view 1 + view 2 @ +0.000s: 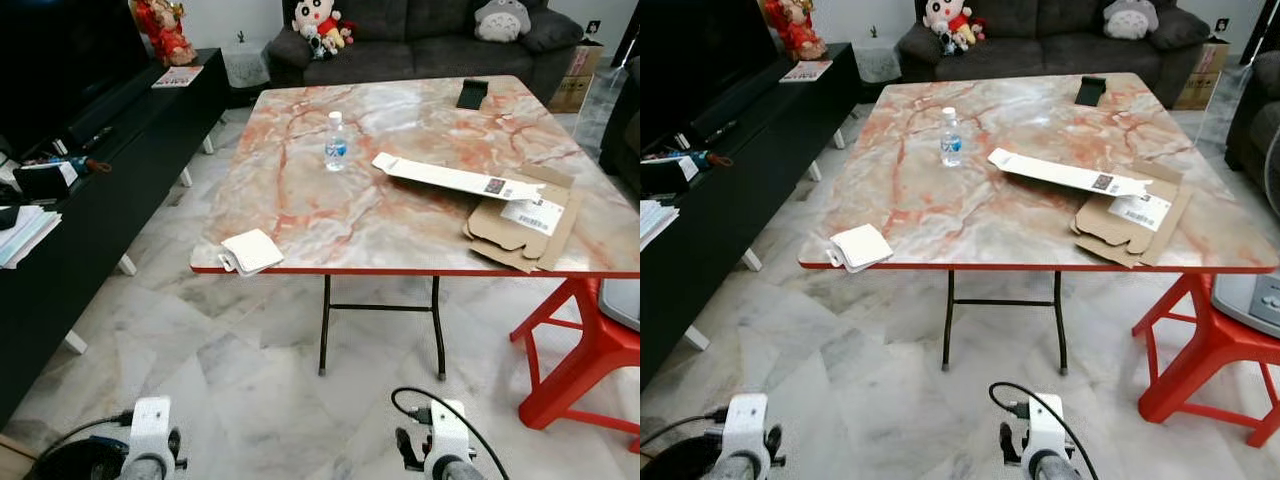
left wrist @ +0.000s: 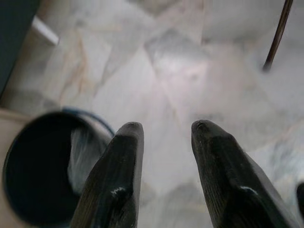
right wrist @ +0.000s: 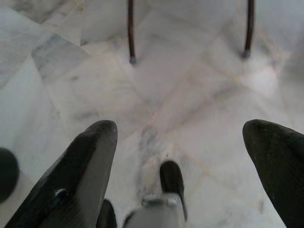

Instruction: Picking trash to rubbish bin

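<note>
Trash lies on the marble-patterned table (image 1: 300, 215): a small plastic water bottle (image 1: 335, 141) stands near the middle. A white folded paper (image 1: 252, 250) sits at the front left corner. A long white flattened box (image 1: 455, 178) rests on flattened brown cardboard (image 1: 520, 228) at the right. A dark round rubbish bin (image 2: 33, 175) stands on the floor by my left side, its rim at the lower left corner (image 1: 75, 462). My left gripper (image 2: 166, 130) hangs open beside the bin. My right gripper (image 3: 180, 128) hangs wide open over bare floor. Both hold nothing.
A black object (image 1: 472, 94) lies at the table's far edge. A long black TV cabinet (image 1: 110, 160) runs along the left. A red stool (image 1: 590, 350) stands at the right, a dark sofa (image 1: 430, 35) behind. Thin black table legs (image 1: 325, 325) stand ahead on the marble floor.
</note>
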Motion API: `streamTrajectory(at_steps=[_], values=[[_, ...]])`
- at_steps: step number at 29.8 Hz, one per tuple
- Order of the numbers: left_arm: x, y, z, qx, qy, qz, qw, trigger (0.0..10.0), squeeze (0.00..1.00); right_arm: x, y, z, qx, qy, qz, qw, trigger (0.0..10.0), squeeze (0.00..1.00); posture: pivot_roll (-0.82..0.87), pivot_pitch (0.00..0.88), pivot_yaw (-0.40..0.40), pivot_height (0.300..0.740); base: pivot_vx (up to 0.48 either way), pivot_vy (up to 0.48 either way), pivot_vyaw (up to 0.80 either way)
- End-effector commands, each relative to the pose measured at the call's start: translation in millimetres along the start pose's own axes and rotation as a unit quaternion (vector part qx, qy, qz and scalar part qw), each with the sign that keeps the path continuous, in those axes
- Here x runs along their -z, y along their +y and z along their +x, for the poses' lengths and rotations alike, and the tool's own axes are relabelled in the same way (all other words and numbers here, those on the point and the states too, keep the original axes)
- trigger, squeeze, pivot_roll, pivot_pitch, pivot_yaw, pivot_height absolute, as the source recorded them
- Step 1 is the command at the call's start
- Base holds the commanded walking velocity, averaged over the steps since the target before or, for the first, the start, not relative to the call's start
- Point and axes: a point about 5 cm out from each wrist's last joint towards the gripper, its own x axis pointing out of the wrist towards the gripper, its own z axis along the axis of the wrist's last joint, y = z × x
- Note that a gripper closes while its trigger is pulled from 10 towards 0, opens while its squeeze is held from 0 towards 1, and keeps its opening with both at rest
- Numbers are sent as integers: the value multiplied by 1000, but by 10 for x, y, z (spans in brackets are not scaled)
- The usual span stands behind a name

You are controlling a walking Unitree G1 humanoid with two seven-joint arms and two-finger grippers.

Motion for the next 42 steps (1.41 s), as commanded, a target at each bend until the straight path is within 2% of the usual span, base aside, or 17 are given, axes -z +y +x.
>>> streamTrajectory(at_steps=[1,3,5,6,7,9,10,12,15,17,20,24,35,42], values=[[-19,11,1,-2,-7,12,1000,10000,0,-70,63,18,-12,-13,-4,1000,10000,0,61,0,89,740,0,0,0],[-78,-16,17,2,-20,14,1000,10000,0,-100,70,23,-14,-19,-8,1000,10000,0,61,0,89,740,0,0,0],[-382,-155,60,17,-99,13,995,10000,0,-324,146,52,-35,-66,-27,997,10000,0,63,0,85,740,0,0,0],[-382,-155,60,17,-99,13,995,10000,0,-324,146,52,-35,-66,-27,997,10000,0,63,0,85,740,0,0,0],[-502,-220,66,27,-129,7,991,10000,0,-425,180,60,-44,-88,-31,995,10000,0,57,0,83,740,0,0,0],[-647,-318,72,42,-159,-1,986,10000,0,-561,222,66,-54,-116,-36,991,10000,0,57,0,83,740,0,0,0],[-828,-472,70,72,-192,-4,979,10000,0,-748,280,68,-66,-152,-43,985,10000,0,63,0,74,740,0,0,0],[-978,-593,59,96,-217,-6,971,10000,0,-922,334,62,-77,-184,-44,979,10000,0,61,0,72,740,0,0,0],[-1085,-648,47,108,-236,-10,966,10000,0,-1047,377,53,-84,-207,-47,974,10000,0,61,0,72,740,0,0,0],[-1287,-704,13,112,-279,-4,954,10000,0,-1273,449,21,-95,-252,-45,962,10000,0,63,0,71,740,0,0,0],[-1432,-716,-23,104,-316,11,943,10000,0,-1441,479,-13,-99,-286,-41,952,10000,0,69,0,67,740,0,0,0],[-1519,-703,-43,94,-336,13,937,10000,0,-1570,501,-49,-103,-314,-38,943,10000,0,71,0,66,740,0,0,0],[-1612,-634,-73,74,-356,6,931,10000,0,-1809,673,-139,-139,-367,-46,919,10000,0,68,0,67,740,0,0,-788],[-1678,-589,-103,63,-375,3,925,10000,0,-1859,729,-155,-150,-373,-45,914,10000,0,75,0,64,740,0,0,-788]])
